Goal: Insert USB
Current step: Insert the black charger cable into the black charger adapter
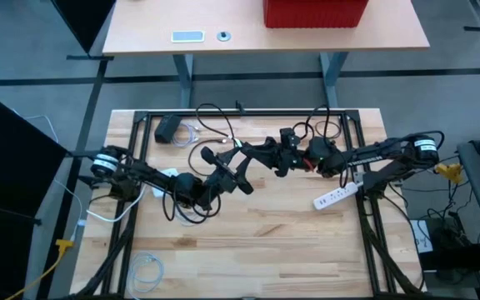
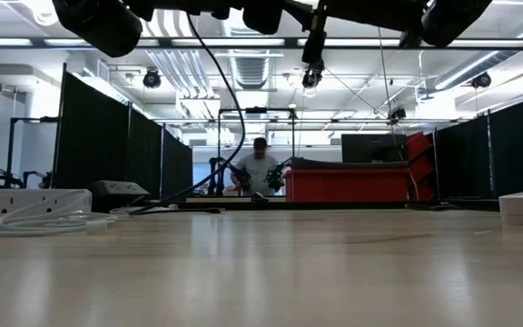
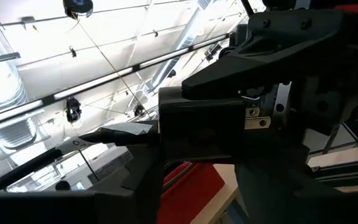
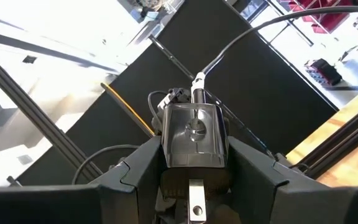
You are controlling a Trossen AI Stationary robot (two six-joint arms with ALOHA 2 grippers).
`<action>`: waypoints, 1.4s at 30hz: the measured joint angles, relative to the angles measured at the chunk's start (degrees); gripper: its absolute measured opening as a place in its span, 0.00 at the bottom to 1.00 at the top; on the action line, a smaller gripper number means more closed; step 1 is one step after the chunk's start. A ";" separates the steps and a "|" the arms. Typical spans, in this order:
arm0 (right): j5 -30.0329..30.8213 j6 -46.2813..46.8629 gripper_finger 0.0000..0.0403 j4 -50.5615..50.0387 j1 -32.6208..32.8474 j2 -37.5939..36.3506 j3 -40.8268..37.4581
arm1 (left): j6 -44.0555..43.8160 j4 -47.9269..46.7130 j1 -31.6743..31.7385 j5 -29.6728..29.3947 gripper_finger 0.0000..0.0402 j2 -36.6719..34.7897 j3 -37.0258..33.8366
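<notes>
Grippers meet above the table's middle, toward its far edge. Right gripper (image 4: 194, 158) is clamped on a silvery block (image 4: 194, 137), cable trailing away from it. Left gripper (image 3: 229, 134) is open and empty, facing, nearly touching.

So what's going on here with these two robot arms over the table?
Both arms are raised above the middle of the wooden table, working close together on a USB insertion. The right gripper is shut on a small silver-grey block with a cable plugged into its far end. The left gripper is open at the block, facing the right arm. A white power strip lies on the table below.
</notes>
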 joint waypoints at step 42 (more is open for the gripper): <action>-12.86 -17.60 0.71 -19.59 -0.28 -6.45 -0.22 | 5.59 -8.43 -5.57 -2.69 0.41 0.00 -0.11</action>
